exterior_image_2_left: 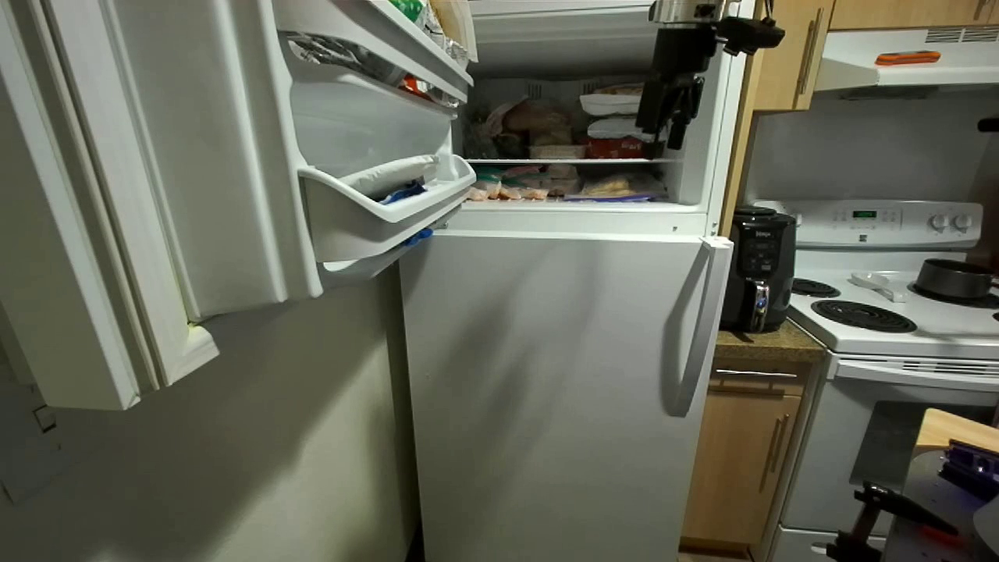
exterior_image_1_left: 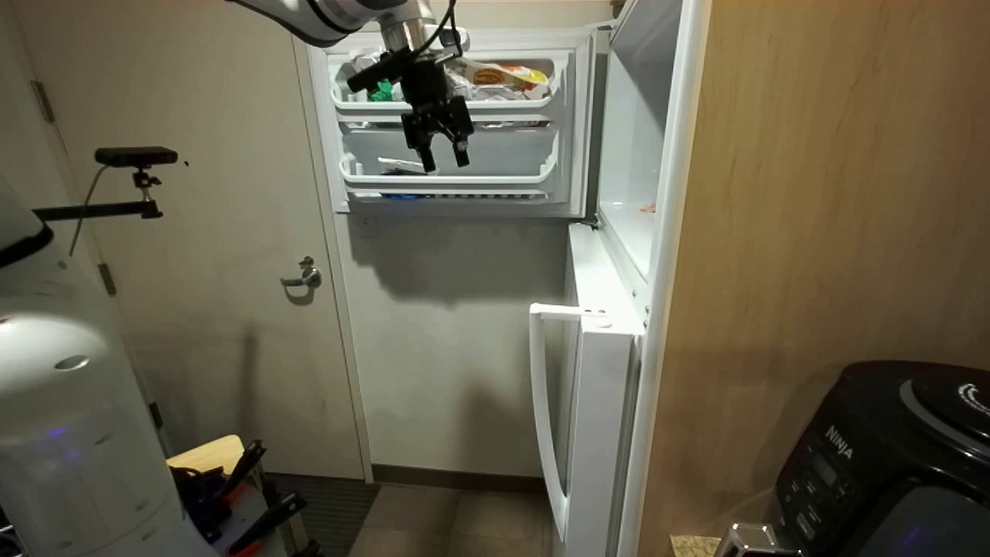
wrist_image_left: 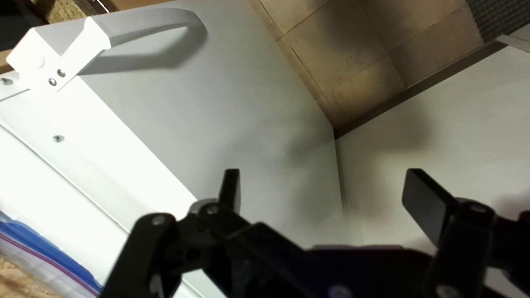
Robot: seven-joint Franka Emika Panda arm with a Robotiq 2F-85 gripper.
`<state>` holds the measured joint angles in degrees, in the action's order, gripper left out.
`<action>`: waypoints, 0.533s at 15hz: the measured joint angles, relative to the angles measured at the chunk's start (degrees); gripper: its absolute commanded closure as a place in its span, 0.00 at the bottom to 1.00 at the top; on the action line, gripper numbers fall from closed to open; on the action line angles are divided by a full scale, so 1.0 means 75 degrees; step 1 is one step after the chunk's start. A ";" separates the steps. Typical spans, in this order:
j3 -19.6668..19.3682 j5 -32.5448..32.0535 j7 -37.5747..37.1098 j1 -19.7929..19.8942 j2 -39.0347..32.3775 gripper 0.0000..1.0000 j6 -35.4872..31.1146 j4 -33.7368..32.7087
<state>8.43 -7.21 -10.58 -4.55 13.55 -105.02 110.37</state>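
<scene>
My gripper (exterior_image_1_left: pixel 445 162) hangs pointing down near the open freezer, its jaws wide apart with nothing between them. In the wrist view the fingers (wrist_image_left: pixel 426 203) frame the front of the closed lower fridge door (wrist_image_left: pixel 256 136) and the wall beside it. Behind the gripper in an exterior view is the freezer door (exterior_image_1_left: pixel 576 155), swung open. Its lower door shelf (exterior_image_1_left: pixel 495 180) holds a white packet (exterior_image_2_left: pixel 390 176) and something blue; the upper one holds several bags. Inside the freezer, white packages (exterior_image_2_left: pixel 613 104) sit on a rack (exterior_image_2_left: pixel 562 161), above frozen bags (exterior_image_2_left: pixel 616 187). The gripper touches nothing visible.
The fridge handle (exterior_image_2_left: pixel 702 328) juts out from the lower door. A black air fryer (exterior_image_2_left: pixel 761 265) stands beside the fridge, then a white stove (exterior_image_2_left: pixel 866 332) with a dark pot (exterior_image_2_left: pixel 956 277). A camera (exterior_image_1_left: pixel 135 157) sits on a bracket near the robot's base.
</scene>
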 measured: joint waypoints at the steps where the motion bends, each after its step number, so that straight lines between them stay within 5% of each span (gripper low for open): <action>1: 0.0052 0.0000 -0.0076 -0.0046 -0.0072 0.00 -0.0041 -0.0064; 8: 0.0368 -0.0004 -0.0314 -0.0322 -0.0600 0.00 -0.0229 -0.0525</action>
<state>11.19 -7.24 -12.93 -6.96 9.05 -106.74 106.44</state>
